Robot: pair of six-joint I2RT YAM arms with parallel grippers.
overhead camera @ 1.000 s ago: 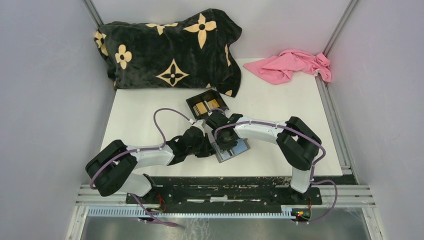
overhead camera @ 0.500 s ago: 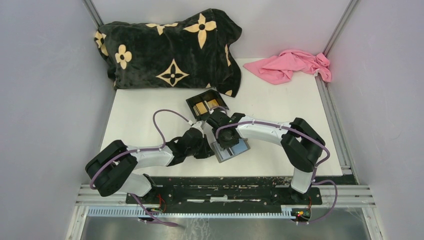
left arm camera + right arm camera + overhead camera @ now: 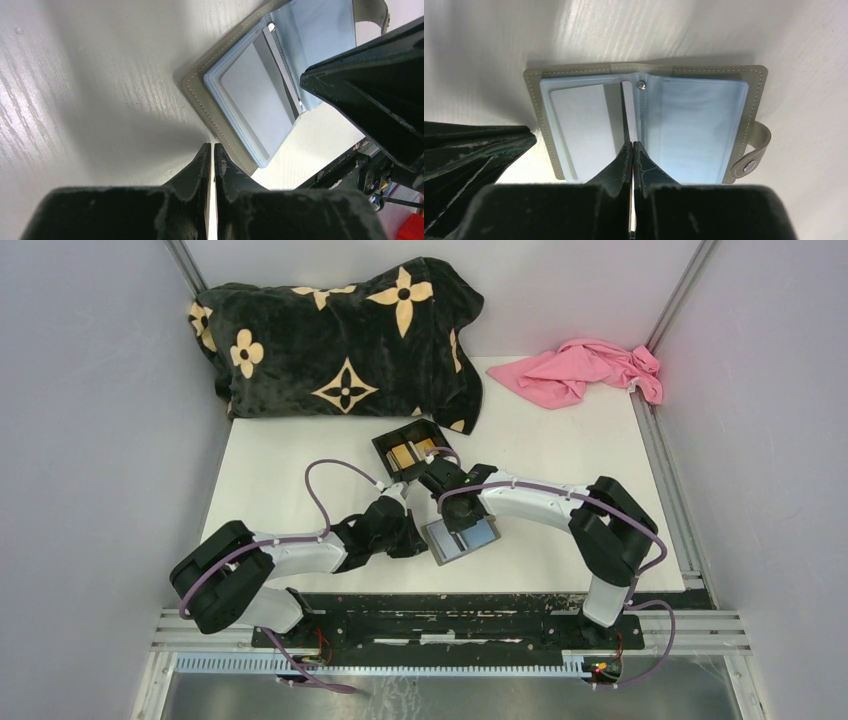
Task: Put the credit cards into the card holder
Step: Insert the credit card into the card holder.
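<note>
Top external view: the card holder (image 3: 462, 538) lies open on the table (image 3: 280, 480), with the left gripper at its 9 o'clock and free surface at its 3 o'clock. A black box (image 3: 385, 445) sits near it at 11 o'clock. I count one holder, one grey card (image 3: 579, 125) in its left sleeve and two tan cards (image 3: 403, 456) in the box. The left gripper (image 3: 211, 147) and the right gripper (image 3: 632, 145) each have their fingers pressed together. I cannot make out the rest of the box's contents.

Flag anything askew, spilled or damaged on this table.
Nothing looks spilled or damaged. The open card holder lies at an angle to the near edge of the table, and the black box behind it sits skewed too. A crumpled pink cloth lies at the far right corner, and a patterned pillow crowds the far left.
</note>
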